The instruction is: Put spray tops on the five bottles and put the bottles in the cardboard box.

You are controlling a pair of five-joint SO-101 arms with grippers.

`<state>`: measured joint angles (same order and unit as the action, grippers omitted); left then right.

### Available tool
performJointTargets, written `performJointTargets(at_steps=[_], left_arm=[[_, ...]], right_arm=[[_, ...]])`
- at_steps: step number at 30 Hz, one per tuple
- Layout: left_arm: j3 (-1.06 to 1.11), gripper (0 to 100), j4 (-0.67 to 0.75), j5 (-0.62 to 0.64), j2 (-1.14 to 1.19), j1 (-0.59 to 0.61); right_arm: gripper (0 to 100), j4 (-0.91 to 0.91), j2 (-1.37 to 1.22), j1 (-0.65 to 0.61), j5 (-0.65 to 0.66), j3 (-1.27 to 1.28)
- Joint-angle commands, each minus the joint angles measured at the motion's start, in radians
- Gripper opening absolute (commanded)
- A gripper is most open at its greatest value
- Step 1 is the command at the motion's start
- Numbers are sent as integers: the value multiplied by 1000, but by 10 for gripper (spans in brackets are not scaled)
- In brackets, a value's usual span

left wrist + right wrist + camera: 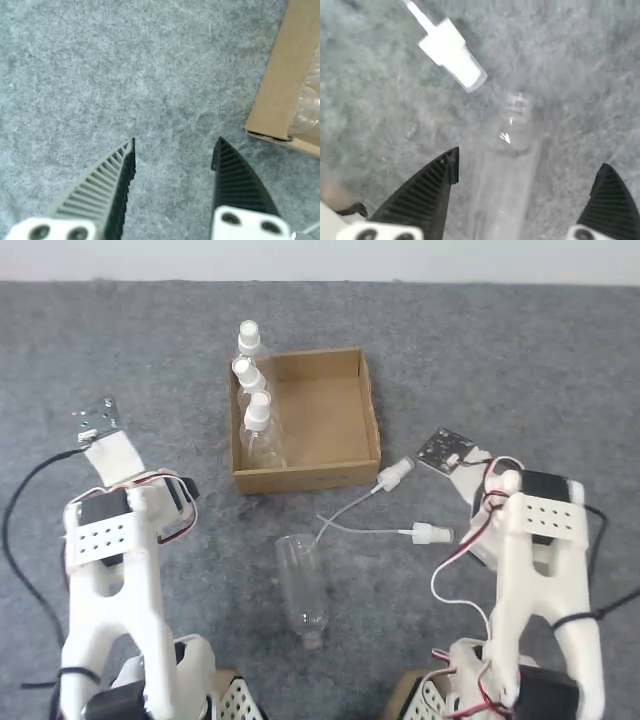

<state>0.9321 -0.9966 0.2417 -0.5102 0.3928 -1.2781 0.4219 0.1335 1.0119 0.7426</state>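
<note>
The cardboard box sits mid-table; its corner lies just beyond my left gripper, which is open over bare carpet. Two capped bottles stand along the box's left wall, and a third capped bottle stands at its far left corner. An uncapped clear bottle lies on the carpet in front of the box. Two loose spray tops lie to the right of it. My right gripper is open, straddling another uncapped bottle, with a spray top just past its neck.
Grey carpet covers the table. The left arm stands front left and the right arm front right, each trailing wires. The spray tops' thin tubes run across the carpet in front of the box.
</note>
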Motion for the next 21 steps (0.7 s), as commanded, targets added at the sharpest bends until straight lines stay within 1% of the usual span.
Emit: performJointTargets(at_steps=[1,5,10,17,19,21], left_arm=[[-8,235,31,2,-5,2],[-8,235,31,2,-5,2],[-8,235,31,2,-3,2],[-8,235,31,2,-3,2],[-8,235,31,2,-3,2],[-8,235,31,2,-3,2]], right_arm=[[362,-8,-35,81,80,-17],[362,-8,-90,111,110,-17],[362,-1,-165,111,121,-17],[359,108,-260,139,121,-17],[323,110,-283,139,121,-17],[254,110,-291,136,121,-17]])
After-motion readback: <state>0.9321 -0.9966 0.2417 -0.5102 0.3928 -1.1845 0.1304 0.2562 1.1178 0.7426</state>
